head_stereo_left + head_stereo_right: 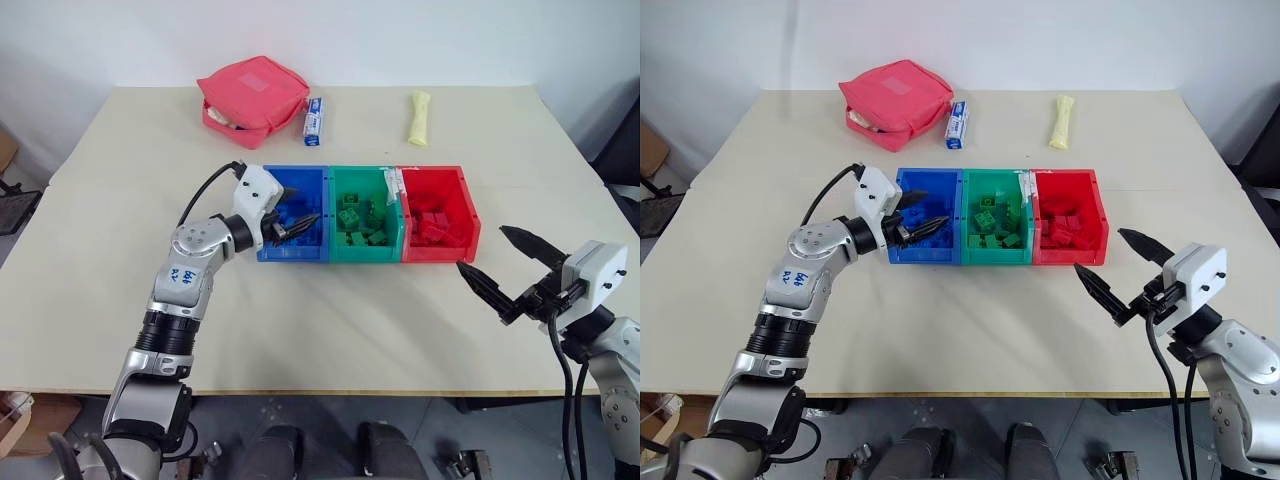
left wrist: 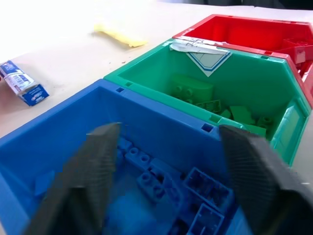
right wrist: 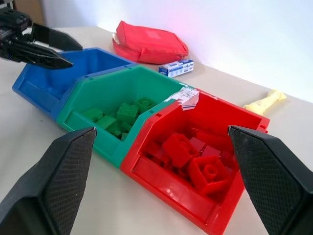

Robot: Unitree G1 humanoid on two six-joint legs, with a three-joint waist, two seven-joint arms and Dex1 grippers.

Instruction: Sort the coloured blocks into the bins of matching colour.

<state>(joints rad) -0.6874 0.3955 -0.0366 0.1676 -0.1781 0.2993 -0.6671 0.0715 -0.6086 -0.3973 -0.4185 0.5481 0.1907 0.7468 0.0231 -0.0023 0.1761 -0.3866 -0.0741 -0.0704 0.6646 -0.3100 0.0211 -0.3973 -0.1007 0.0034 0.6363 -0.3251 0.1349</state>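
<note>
Three joined bins stand in a row mid-table: blue bin (image 1: 290, 254), green bin (image 1: 366, 253) and red bin (image 1: 441, 251). Blue blocks (image 2: 157, 177) lie in the blue bin, green blocks (image 1: 352, 218) in the green one, red blocks (image 1: 432, 226) in the red one. My left gripper (image 1: 306, 204) reaches level over the blue bin's left side, open, with nothing between its fingers. My right gripper (image 1: 482, 248) hovers open and empty above the table, just right of and nearer than the red bin.
Along the table's far side lie a red zip pouch (image 1: 252, 97), a small blue-white tube (image 1: 314, 120) and a yellow roll (image 1: 419, 117). Bare tabletop (image 1: 340, 320) stretches from the bins to the near edge.
</note>
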